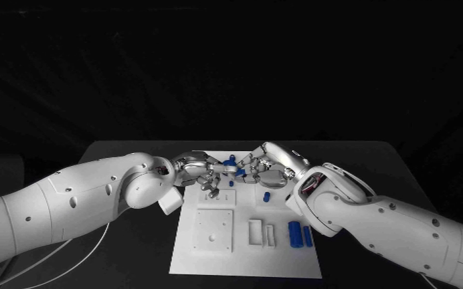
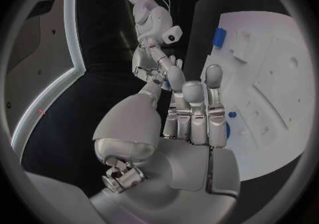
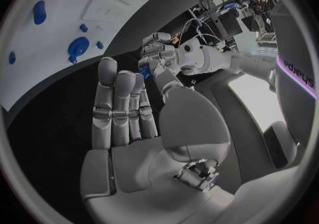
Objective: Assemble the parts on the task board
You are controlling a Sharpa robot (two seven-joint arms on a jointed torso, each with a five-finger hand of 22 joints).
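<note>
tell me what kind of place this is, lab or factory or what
Most likely a robotics lab or test bench, not a factory line. A black table carries a white task board with small blue parts, worked by two hands, left hand and right hand. Cluttered equipment stands behind.

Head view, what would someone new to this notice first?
Most striking is the meeting of the two silver hands, left hand and right hand, fingertips close together over the far end of the white task board, with a small blue part between them. Next, two blue cylinders lying side by side near the board's right edge, beside the right arm.
</note>
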